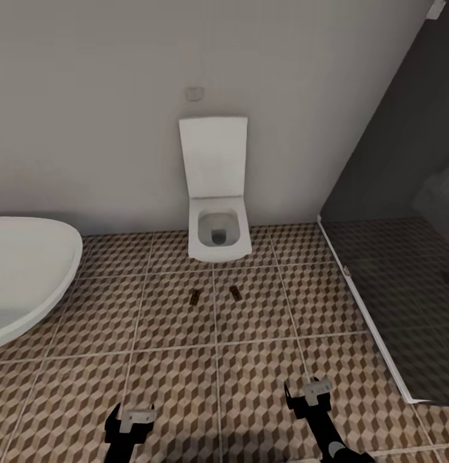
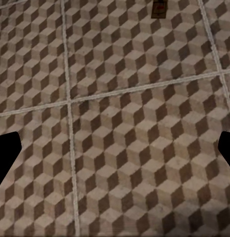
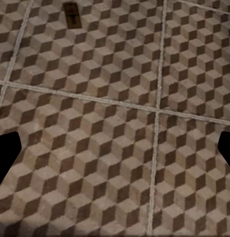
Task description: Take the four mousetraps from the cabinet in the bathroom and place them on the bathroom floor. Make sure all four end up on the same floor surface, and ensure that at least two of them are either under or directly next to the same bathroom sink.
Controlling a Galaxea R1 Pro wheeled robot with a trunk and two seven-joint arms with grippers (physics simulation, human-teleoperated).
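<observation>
Mousetraps (image 1: 195, 296) (image 1: 236, 293) lie apart on the tiled floor (image 1: 173, 373) before the toilet (image 1: 215, 222); both hands, left (image 1: 129, 419) and right (image 1: 310, 391), hover spread apart, empty.

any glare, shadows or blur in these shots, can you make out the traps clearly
Head view: flat even light, no glare, faint shadow under the toilet; two mousetraps are tiny and soft. Left wrist view: one mousetrap cropped and blurry. Right wrist view: mousetrap smeared, floor tiles sharper.

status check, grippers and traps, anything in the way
Left gripper open, right gripper open, both empty. Two mousetraps on bathroom floor before toilet. Nothing blocking.
</observation>
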